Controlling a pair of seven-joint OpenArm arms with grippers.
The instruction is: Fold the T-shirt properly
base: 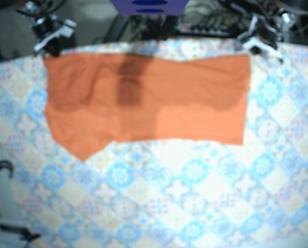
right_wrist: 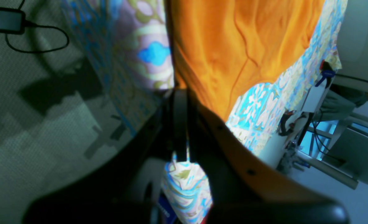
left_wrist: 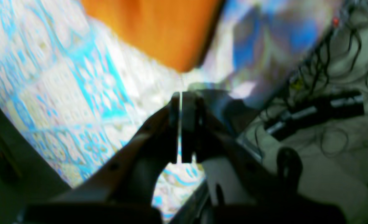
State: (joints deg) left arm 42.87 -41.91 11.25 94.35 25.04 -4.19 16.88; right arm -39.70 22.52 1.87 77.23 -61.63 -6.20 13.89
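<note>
The orange T-shirt [base: 143, 98] lies flat as a wide band across the far half of the patterned tablecloth [base: 195, 191], one sleeve point hanging toward the near left. My left gripper [base: 254, 40] sits at the shirt's far right corner. In the left wrist view, my left gripper [left_wrist: 180, 95] is shut with nothing in it, a short way off the shirt [left_wrist: 152, 31]. My right gripper [base: 50, 36] is at the far left corner. In the right wrist view, my right gripper [right_wrist: 181, 93] is shut, and the shirt's edge [right_wrist: 233, 46] reaches its tips, with no cloth seen between them.
Cables and a dark power strip [left_wrist: 314, 112] lie on the floor beyond the table's far edge. Another black cable [right_wrist: 31, 40] loops on the floor. A blue-violet object [base: 148, 6] stands behind the table's middle. A clamp [right_wrist: 323, 76] holds the cloth at one edge.
</note>
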